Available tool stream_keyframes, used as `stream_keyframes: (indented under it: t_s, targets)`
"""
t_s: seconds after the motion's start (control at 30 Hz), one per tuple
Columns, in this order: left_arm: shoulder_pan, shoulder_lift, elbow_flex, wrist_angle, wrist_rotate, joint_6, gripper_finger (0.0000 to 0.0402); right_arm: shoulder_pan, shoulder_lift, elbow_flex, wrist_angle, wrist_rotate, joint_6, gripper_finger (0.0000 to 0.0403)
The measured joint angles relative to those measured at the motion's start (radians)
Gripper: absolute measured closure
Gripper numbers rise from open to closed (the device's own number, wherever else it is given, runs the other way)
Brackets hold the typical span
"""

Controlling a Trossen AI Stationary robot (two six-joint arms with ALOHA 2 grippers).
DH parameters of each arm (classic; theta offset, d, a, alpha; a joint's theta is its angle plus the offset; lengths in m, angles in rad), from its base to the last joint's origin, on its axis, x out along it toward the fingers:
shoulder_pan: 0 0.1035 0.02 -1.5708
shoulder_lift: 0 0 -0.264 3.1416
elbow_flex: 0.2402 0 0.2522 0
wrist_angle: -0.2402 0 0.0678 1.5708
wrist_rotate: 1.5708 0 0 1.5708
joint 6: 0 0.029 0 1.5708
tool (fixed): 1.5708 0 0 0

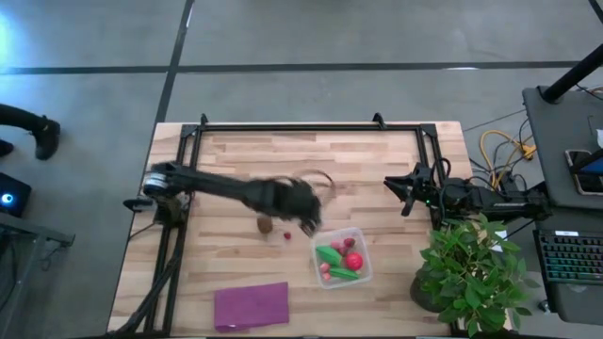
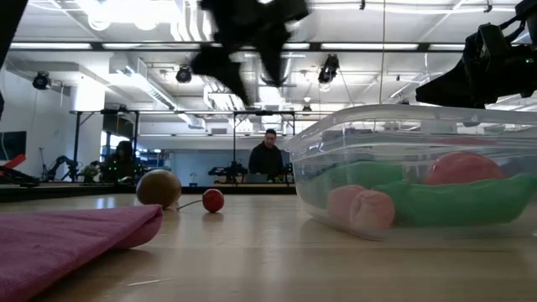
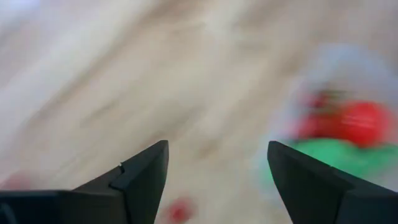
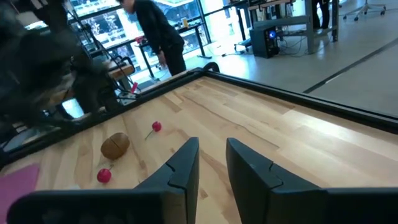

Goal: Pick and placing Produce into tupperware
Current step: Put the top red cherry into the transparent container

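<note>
The clear tupperware [image 1: 341, 256] stands on the table right of centre, near the front. It holds green pieces [image 2: 470, 200], a red ball [image 2: 460, 168] and pink pieces [image 2: 361, 208]. A brown kiwi-like ball [image 1: 265, 224] and a small red berry [image 1: 286, 235] lie on the wood to its left. The right wrist view shows a second berry [image 4: 156, 126] beyond the kiwi [image 4: 115, 145]. My left gripper [image 1: 309, 226] hangs open above the table between the kiwi and the tupperware's far left corner, with nothing between its fingers [image 3: 146, 171]. My right gripper [image 4: 211, 146] waits slightly open at the table's right, above the wood.
A flat purple sheet [image 1: 252, 304] lies at the front edge, left of the tupperware. A potted leafy plant [image 1: 471, 273] stands at the front right corner. A black frame [image 1: 311, 127] runs along the table's far edge. People are in the room beyond.
</note>
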Motion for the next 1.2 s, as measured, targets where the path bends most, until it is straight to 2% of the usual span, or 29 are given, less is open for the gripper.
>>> stream_keyframes:
  t_s: [0.1, 0.2, 0.27, 0.33, 0.4, 0.5, 0.7, 0.9, 1.2]
  targets:
    - [0.070, -0.071, -0.022, -0.250, -0.014, -0.132, 0.0153, 0.000, 0.000, 0.000, -0.001, 0.000, 0.000, 0.0330]
    - [0.133, -0.124, -0.062, -0.314, -0.037, -0.021, 0.0161, 0.000, -0.001, 0.000, 0.000, 0.000, 0.000, 0.0327]
    - [0.166, -0.152, -0.091, -0.293, 0.023, 0.179, 0.0166, 0.000, 0.000, 0.000, 0.000, 0.000, 0.000, 0.0324]
    - [0.184, -0.169, -0.123, -0.254, 0.083, 0.478, 0.0172, 0.000, 0.000, 0.000, -0.001, 0.000, 0.000, 0.0321]
    - [0.182, -0.171, -0.157, -0.265, 0.088, 0.752, 0.0178, 0.000, 0.000, 0.000, 0.000, 0.000, 0.000, 0.0319]
    - [0.180, -0.177, -0.231, -0.262, 0.049, 0.956, 0.0183, 0.000, 0.000, 0.000, 0.001, 0.000, 0.000, 0.0319]
    - [0.207, -0.176, -0.412, -0.228, 0.037, 1.023, 0.0185, 0.000, -0.001, 0.000, -0.001, 0.000, 0.000, 0.0328]
    - [0.216, -0.213, -0.552, -0.017, 0.042, 1.116, 0.0185, 0.000, -0.001, 0.000, 0.000, 0.000, 0.000, 0.0333]
    - [0.270, -0.214, -0.629, 0.041, 0.043, 1.153, 0.0185, 0.000, 0.000, 0.000, 0.000, 0.000, 0.000, 0.0323]
